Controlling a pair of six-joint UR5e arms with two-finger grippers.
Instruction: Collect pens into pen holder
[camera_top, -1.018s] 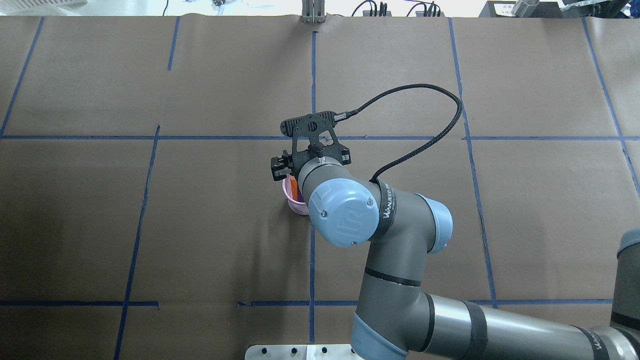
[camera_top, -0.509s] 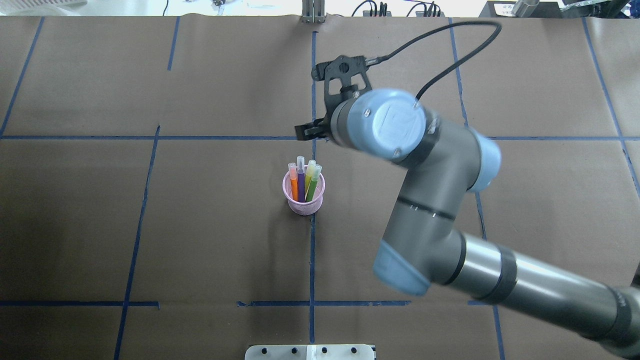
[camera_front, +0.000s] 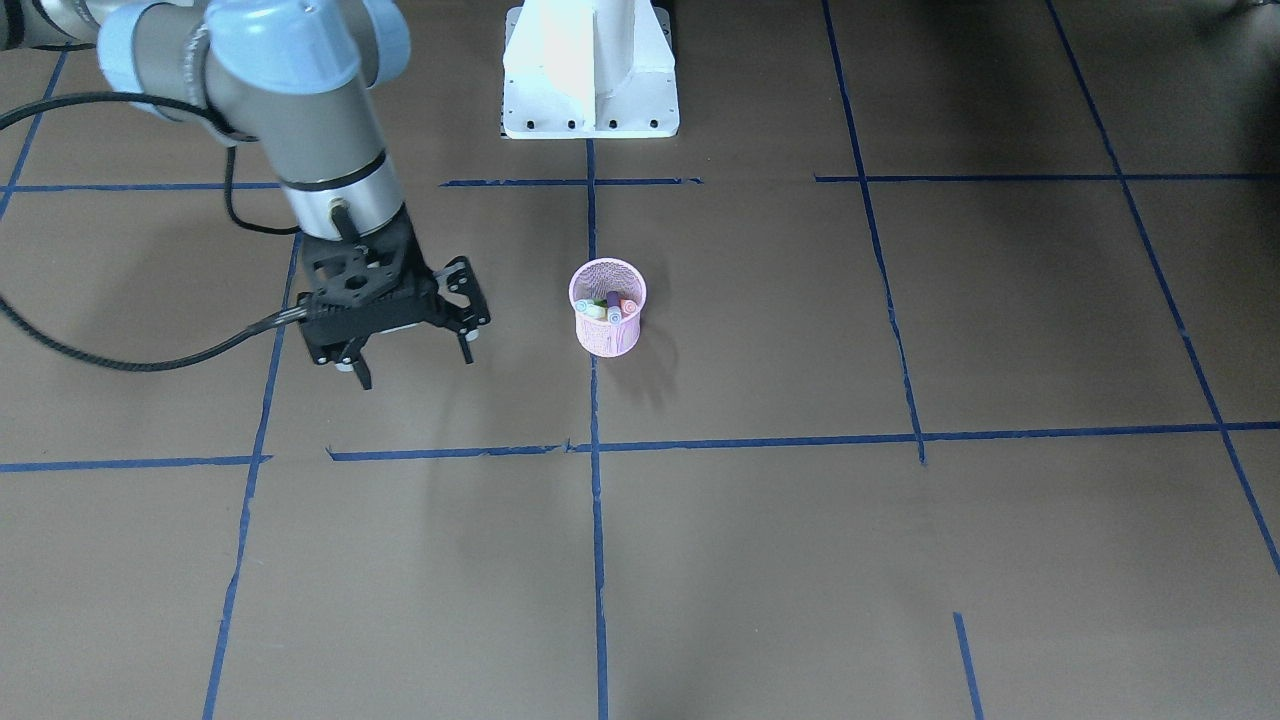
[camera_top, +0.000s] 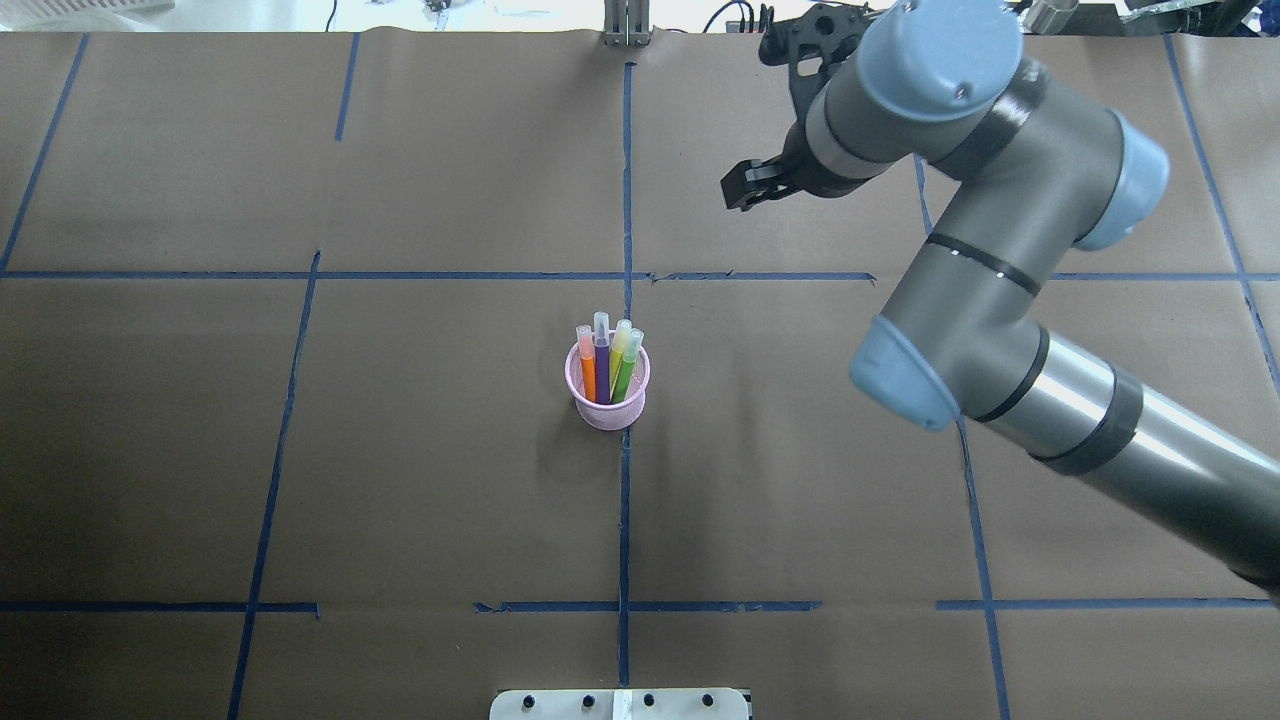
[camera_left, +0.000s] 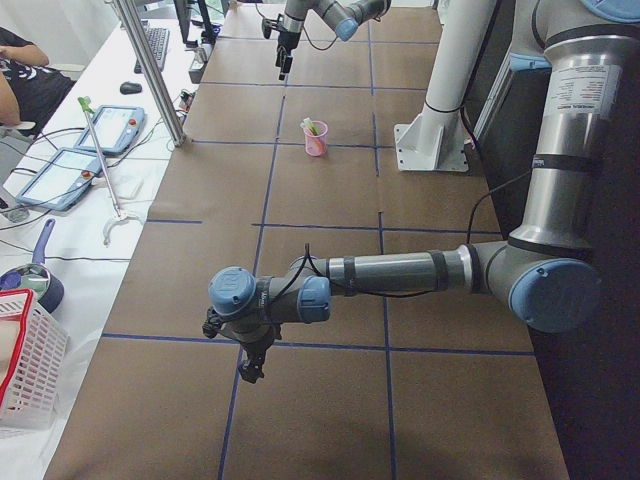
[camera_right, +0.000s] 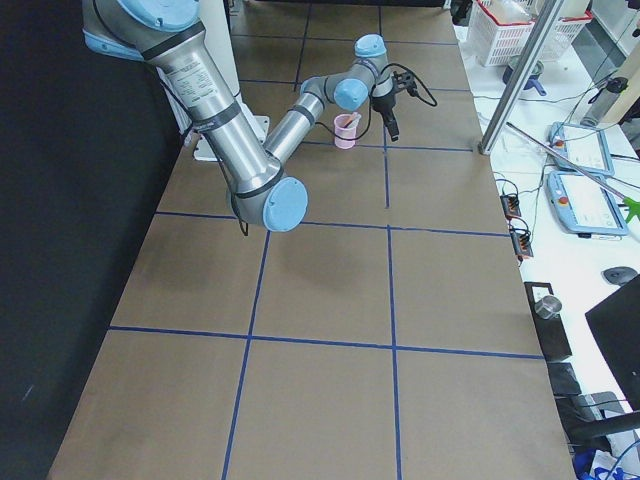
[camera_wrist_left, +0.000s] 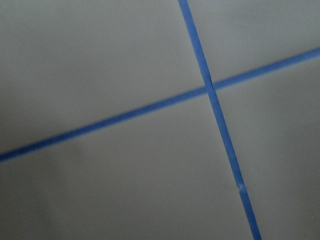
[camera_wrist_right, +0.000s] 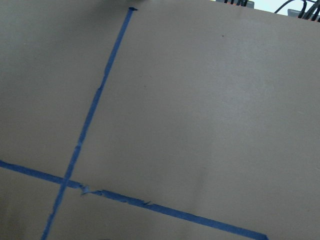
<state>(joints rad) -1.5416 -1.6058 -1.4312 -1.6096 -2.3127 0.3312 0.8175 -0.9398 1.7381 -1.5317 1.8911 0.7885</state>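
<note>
The pink mesh pen holder (camera_top: 608, 412) stands upright at the table's middle, also in the front view (camera_front: 608, 338). Inside it stand the orange pen (camera_top: 588, 376), the purple pen (camera_top: 602, 372) and the green pen (camera_top: 625, 378), cap ends up, with a yellowish stick beside the green one. My right gripper (camera_front: 414, 368) hangs above bare paper, well apart from the holder, open and empty. My left gripper (camera_left: 248, 372) shows only in the exterior left view, low over the table's far left end; I cannot tell whether it is open or shut.
Brown paper with blue tape lines (camera_top: 625, 500) covers the table. The robot's white base (camera_front: 590, 110) stands at the near edge. Beside the table are a metal pole (camera_left: 150, 70), tablets (camera_left: 60, 175) and a white basket (camera_left: 20, 365).
My right arm has risen off the pen holder and swung to the far right. The pens it covered now show standing in the holder.
</note>
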